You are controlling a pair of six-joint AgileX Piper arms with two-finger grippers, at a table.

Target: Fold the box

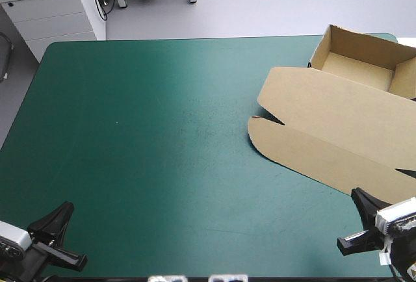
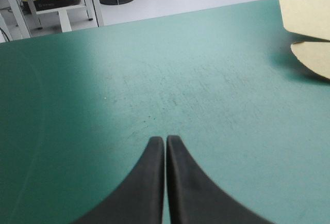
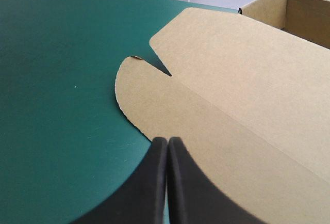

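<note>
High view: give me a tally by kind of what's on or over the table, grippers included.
Box: 1 (brown, open tray, lid flat)
Grippers: 2 (left gripper and right gripper, both shut and empty)
Total: 3

cover: teal-green, plain, with faint dark specks and pale scuffs near the middle | box: brown board, plain throughout — the flat lid a light, even brown, the tray's inner walls shaded darker | left gripper: black, plain | right gripper: black, plain
</note>
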